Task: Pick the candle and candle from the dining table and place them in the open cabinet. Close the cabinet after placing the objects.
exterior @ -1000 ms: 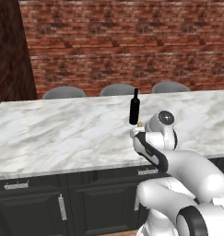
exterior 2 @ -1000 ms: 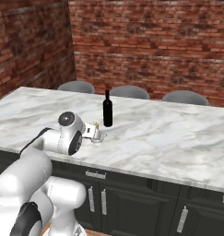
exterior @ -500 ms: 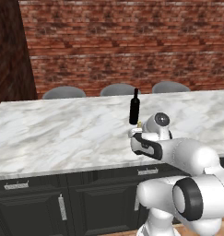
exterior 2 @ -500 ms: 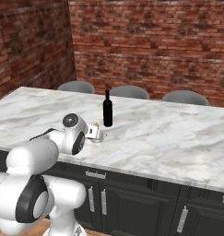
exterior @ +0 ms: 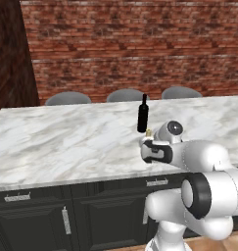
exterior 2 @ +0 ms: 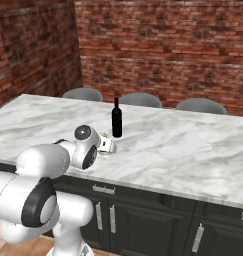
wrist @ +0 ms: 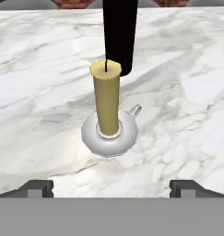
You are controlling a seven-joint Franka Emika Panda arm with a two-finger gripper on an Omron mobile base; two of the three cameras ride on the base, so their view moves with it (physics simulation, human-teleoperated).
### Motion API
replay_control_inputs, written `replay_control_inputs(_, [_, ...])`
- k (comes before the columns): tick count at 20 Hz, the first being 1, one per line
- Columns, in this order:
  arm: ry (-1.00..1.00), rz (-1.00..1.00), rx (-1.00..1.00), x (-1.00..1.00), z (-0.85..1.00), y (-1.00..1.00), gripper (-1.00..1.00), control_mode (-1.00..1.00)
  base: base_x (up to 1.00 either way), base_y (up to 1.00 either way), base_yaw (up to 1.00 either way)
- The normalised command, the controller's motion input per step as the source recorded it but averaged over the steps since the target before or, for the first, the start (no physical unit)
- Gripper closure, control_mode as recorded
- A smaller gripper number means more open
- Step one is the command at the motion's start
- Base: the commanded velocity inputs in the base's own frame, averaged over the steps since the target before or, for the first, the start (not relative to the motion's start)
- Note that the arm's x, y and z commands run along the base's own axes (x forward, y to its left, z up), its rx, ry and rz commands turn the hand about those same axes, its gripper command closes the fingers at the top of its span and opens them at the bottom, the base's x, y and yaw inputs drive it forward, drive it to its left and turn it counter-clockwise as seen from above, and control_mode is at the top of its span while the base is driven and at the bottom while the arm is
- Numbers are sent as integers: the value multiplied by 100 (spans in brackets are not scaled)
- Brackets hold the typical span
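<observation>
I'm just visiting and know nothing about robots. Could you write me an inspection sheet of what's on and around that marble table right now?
Surface: dining table, white veined marble top, black fronts with silver handles.
Job's things: tall candle upright on a round silvery base.
Clutter: black bottle upright just behind the candle.
Grippers: pincer open, low over the table, lined up on the candle, not touching.
Cables: nothing seen.
Surroundings: red brick wall; three grey chairs behind the table.
</observation>
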Motion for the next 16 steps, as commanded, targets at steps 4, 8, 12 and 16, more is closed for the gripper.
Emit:
replay_control_inputs(4, [0, 0, 0, 21, 0, -4, -100, -100, 0, 0, 0])
replay_control_inputs(8, [0, 0, 0, 14, 0, 0, -100, -100, 0, 0, 0])
replay_control_inputs(12, [0, 0, 0, 9, -11, 0, -100, -100, 0, 0, 0])
replay_control_inputs(16, [0, 0, 0, 17, -20, 0, -100, -100, 0, 0, 0])
